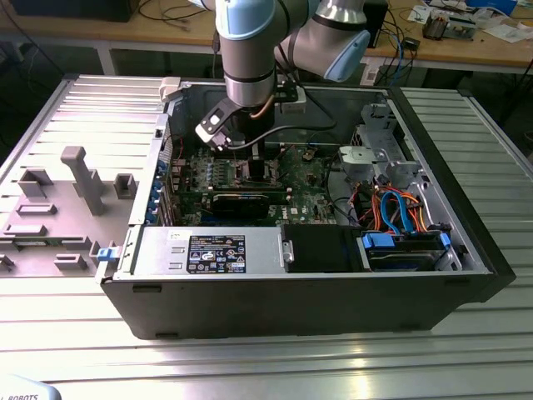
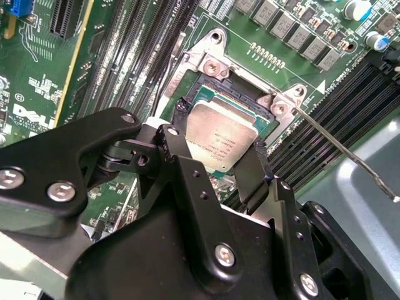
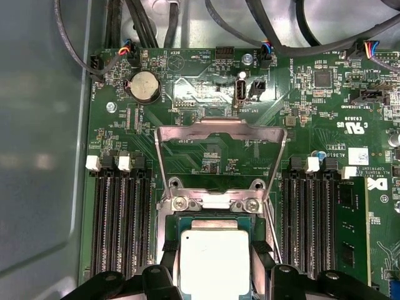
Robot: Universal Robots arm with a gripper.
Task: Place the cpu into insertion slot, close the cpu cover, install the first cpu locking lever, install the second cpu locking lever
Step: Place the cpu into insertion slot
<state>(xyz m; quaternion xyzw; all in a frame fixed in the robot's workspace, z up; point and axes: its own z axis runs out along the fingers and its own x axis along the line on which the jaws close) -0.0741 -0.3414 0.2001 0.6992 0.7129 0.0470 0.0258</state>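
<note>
In both wrist views the cpu, a flat square chip with a silver-grey top, lies level in the insertion slot on the green motherboard. My gripper is right over it, with a black finger against each of two opposite edges, shut on the chip. The cpu cover, a thin silvery frame, stands swung up behind the socket. A thin metal locking lever sticks up and away from the socket corner. In the exterior view the gripper reaches down into the open computer case.
Black memory slots flank the socket on both sides. A coin battery and cables sit beyond the cover. In the case are a black card, a power supply and a drive cage with blue and orange cables. A grey fixture tray lies outside.
</note>
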